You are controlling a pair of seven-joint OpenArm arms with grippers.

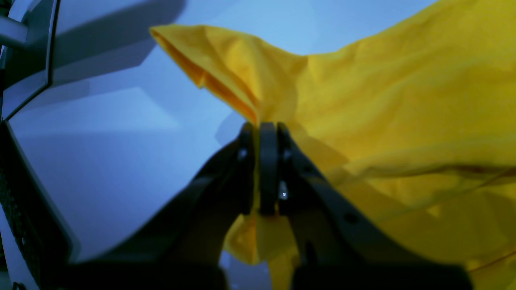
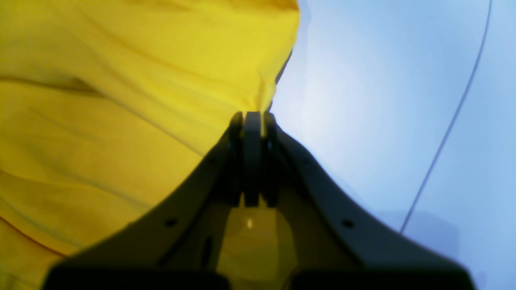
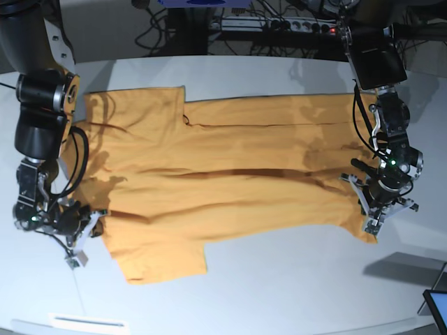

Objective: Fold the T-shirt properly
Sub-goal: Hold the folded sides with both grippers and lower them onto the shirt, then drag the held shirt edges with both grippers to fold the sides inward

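while both pincers clamp opposite t-shirt point(image 3: 230, 174) edges, left pincer point(image 1: 262, 129), right pincer point(image 2: 252, 117), bare table point(image 3: 279, 286) around

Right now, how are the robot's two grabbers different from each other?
The left gripper pinches a bunched, puckered bit of the T-shirt, with a loose flap standing up beside it; the right gripper pinches a smoother edge. In the base view, the left gripper is at the shirt's right end and the right gripper at its left end. Both are dark and shut on the cloth.
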